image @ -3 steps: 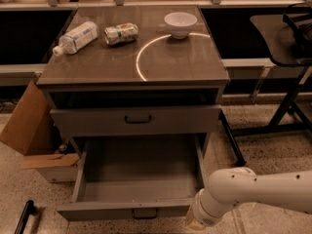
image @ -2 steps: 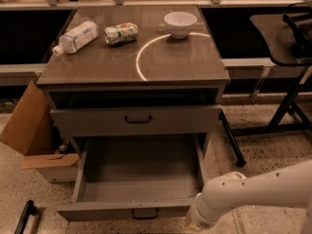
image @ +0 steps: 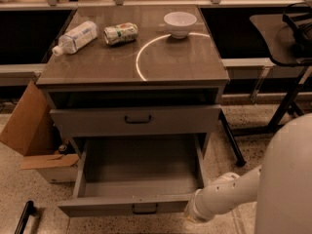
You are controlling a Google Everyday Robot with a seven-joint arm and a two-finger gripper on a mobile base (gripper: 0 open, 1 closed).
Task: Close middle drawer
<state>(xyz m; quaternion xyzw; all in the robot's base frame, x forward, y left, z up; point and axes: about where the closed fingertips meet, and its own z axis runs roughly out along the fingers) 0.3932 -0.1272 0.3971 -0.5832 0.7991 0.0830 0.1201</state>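
camera view: middle drawer (image: 141, 167) pulled far out of a grey cabinet (image: 97, 67), gripper (image: 191, 213) at its front right corner.
item 1, middle drawer: deep grey box, nothing seen inside, slim front panel with a small dark handle (image: 145, 208) at centre, sitting low near the speckled floor (image: 253, 135). item 2, gripper: on the end of a white arm (image: 229, 191) reaching in from the lower right, just beside the right end of the front panel; contact cannot be told, nor whether it is open or closed. item 3, upper drawer (image: 87, 123): taller front, black bar handle, slightly out. item 4, cabinet top: plastic bottle (image: 75, 36) on its side at left, can (image: 121, 33) on its side next to it, white bowl (image: 180, 24) upright at the back right. item 5, cardboard box (image: 29, 130): on the floor left of the cabinet, flaps open.
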